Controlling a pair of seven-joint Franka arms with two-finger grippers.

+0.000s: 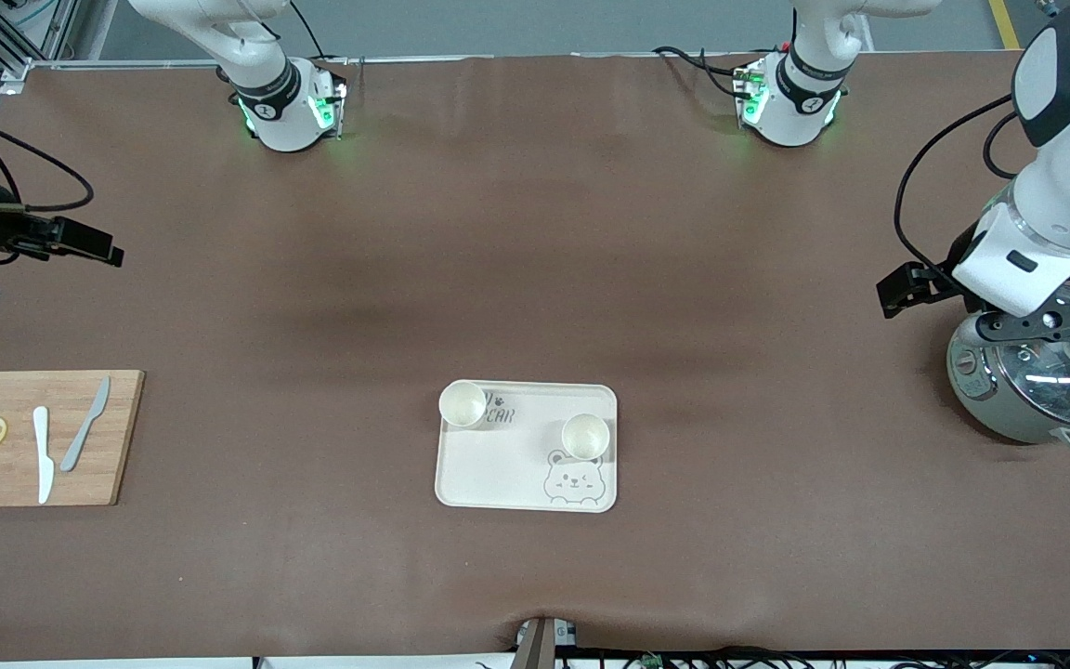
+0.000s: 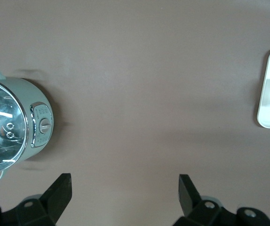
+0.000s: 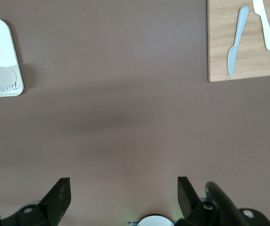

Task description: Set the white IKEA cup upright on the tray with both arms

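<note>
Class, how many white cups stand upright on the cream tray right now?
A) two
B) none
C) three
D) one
A: the front view shows one cup at a tray corner by the lettering and a second cup above the bear drawing, both with open mouths up.

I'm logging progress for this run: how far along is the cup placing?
It looks finished. Two white cups stand upright on the tray, one on the lettering, one above the bear. Nothing is in hand: the left gripper is open beside the pot, and the right gripper is open over bare table. Nothing visible remains.
</note>
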